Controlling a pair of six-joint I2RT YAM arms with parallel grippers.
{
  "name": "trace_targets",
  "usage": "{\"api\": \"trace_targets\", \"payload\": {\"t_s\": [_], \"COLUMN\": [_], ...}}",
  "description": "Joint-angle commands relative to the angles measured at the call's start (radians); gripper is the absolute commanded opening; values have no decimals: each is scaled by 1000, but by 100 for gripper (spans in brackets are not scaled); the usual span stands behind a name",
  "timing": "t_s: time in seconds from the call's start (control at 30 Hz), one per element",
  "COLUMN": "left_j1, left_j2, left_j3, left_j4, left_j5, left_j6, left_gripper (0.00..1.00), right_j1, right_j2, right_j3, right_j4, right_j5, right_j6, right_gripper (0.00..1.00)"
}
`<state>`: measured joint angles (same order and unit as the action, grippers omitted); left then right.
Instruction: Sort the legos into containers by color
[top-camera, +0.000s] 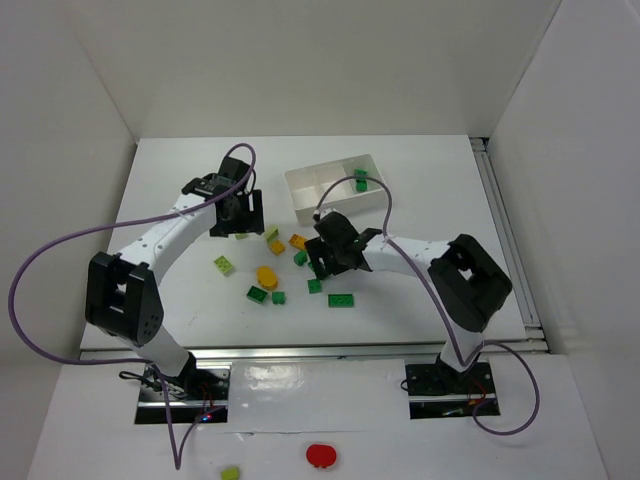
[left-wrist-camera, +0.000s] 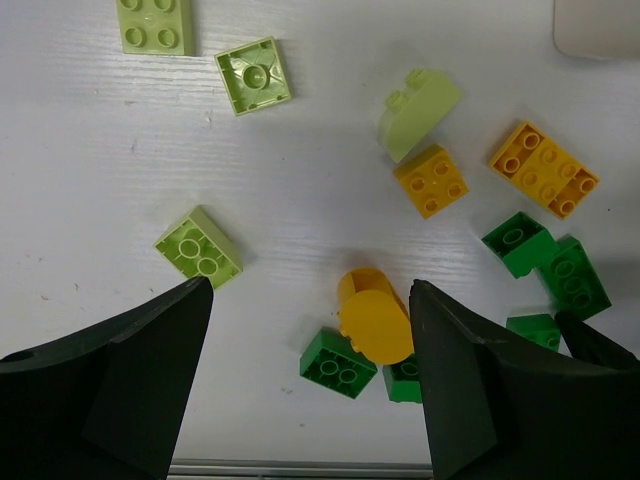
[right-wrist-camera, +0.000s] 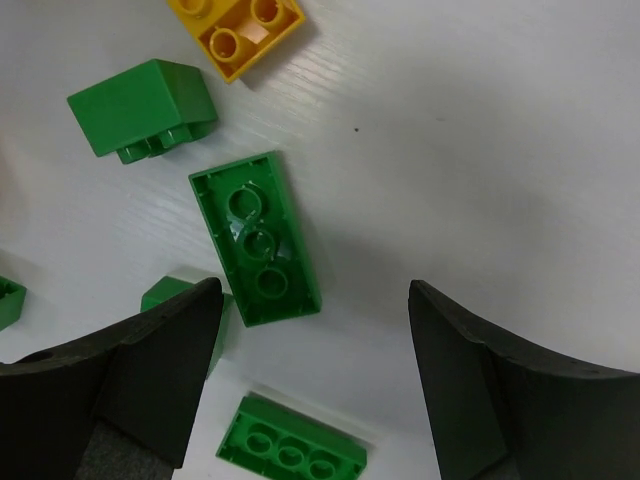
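The white tray (top-camera: 300, 182) stands at the back centre, with one dark green brick (top-camera: 361, 180) in its right compartment. Lime, orange and green legos lie loose on the table in front of it. My left gripper (top-camera: 238, 220) is open and empty above them; its wrist view (left-wrist-camera: 310, 292) shows the rounded orange-yellow piece (left-wrist-camera: 375, 318) between the fingers, green bricks (left-wrist-camera: 338, 362) beside it, lime bricks (left-wrist-camera: 198, 247) to the left and orange bricks (left-wrist-camera: 543, 168) to the right. My right gripper (top-camera: 322, 258) is open and empty (right-wrist-camera: 315, 290) over an upturned green brick (right-wrist-camera: 255, 240).
More green bricks (right-wrist-camera: 291, 445) and an orange brick (right-wrist-camera: 236, 30) lie around the right gripper. A red round object (top-camera: 321, 456) and a small lime piece (top-camera: 230, 472) lie off the table near the arm bases. White walls enclose the table on three sides.
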<state>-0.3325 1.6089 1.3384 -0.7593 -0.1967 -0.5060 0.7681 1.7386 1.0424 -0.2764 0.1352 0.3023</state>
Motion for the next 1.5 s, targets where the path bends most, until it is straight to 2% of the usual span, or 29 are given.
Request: {"api": "trace_targets", "payload": {"t_s": [0.0, 0.07, 0.23, 0.33, 0.37, 0.43, 0.6, 0.73, 0.83, 1.03, 1.23, 1.3, 1.4, 1.47], "left_j1": [3, 3, 3, 3, 3, 3, 3, 3, 3, 3, 3, 3, 3, 3], "left_j2": [-40, -40, -40, -30, -21, -21, -43, -43, -43, -43, -52, -52, -43, -24], "left_j3": [-4, -4, 7, 7, 16, 16, -7, -30, -30, -39, -48, -39, -27, -18], "left_j4": [-6, -6, -6, -6, -6, -6, -6, -6, -6, -6, -15, -15, -25, -25], "left_j5": [5, 5, 14, 14, 14, 14, 3, 3, 13, 13, 3, 3, 12, 13], "left_j6": [-22, -22, -22, -22, -13, -12, -3, -3, -3, -3, -12, -22, -22, -22], "left_gripper": [89, 89, 89, 89, 89, 89, 92, 92, 92, 92, 92, 92, 92, 92], "right_j1": [26, 36, 36, 36, 36, 36, -38, -157, -229, -354, -395, -406, -406, -406], "right_j2": [45, 64, 116, 125, 125, 73, -62, -102, -48, 191, 374, 410, 411, 374], "right_j3": [62, 62, 71, 94, 109, 119, 129, 201, 313, 605, 798, 841, 861, 834], "right_j4": [63, 74, 74, 53, 31, 22, -29, -38, -38, -59, -46, -55, -76, -63], "right_j5": [-39, -39, 30, 119, 165, 198, 244, 244, 244, 234, 196, 196, 196, 184], "right_j6": [-48, -57, -31, -5, 6, 6, 24, 24, 15, 6, -3, -3, -3, -3], "right_gripper": [82, 82, 72, 53, 42, 35, 35, 35, 35, 38, 42, 49, 75, 78]}}
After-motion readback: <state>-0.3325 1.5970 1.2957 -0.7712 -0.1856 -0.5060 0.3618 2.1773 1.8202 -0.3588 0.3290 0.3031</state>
